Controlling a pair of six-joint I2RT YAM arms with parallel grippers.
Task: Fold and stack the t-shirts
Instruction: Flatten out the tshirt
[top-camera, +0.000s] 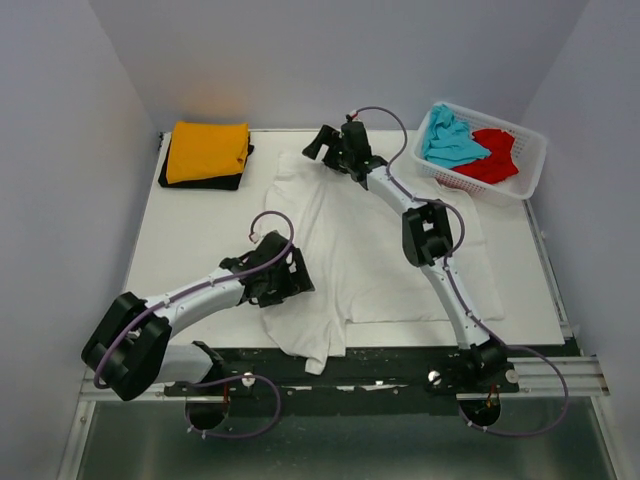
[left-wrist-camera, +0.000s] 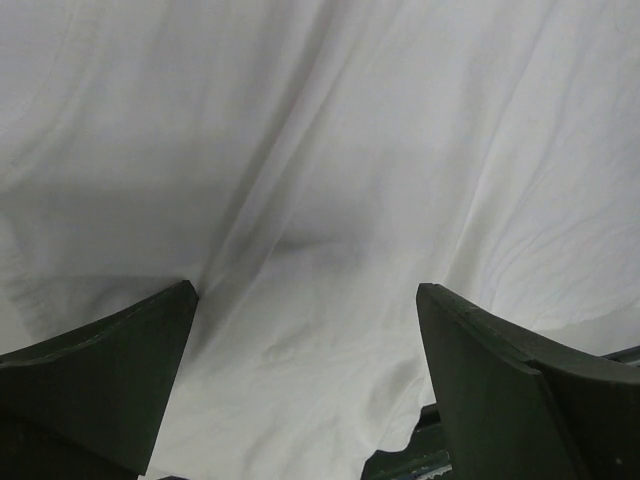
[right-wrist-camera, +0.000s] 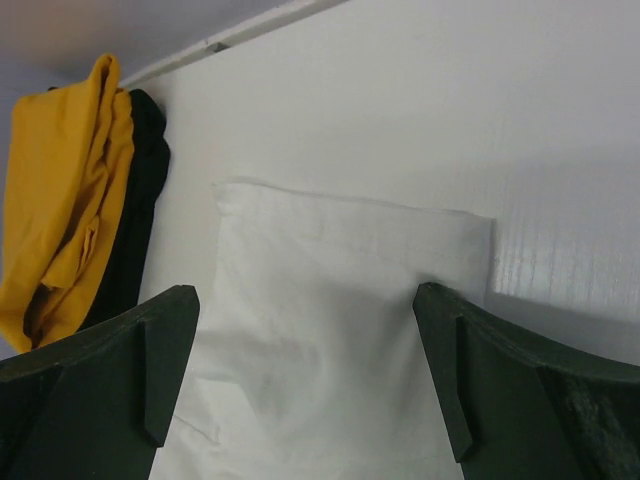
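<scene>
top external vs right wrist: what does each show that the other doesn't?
Only top external: white plastic lattice basket holding turquoise cloth t-shirt and red cloth t-shirt; left gripper over the near part of the white cloth t-shirt. Only right wrist: the open gap between the right gripper fingers, framing that shirt's far corner. Both: the white t-shirt, the folded orange-yellow cloth t-shirt atop the black cloth t-shirt, the right gripper.

no text, label, brand, number or sign can be read anywhere, not on the white t-shirt, the orange-yellow t-shirt or the white basket.
</scene>
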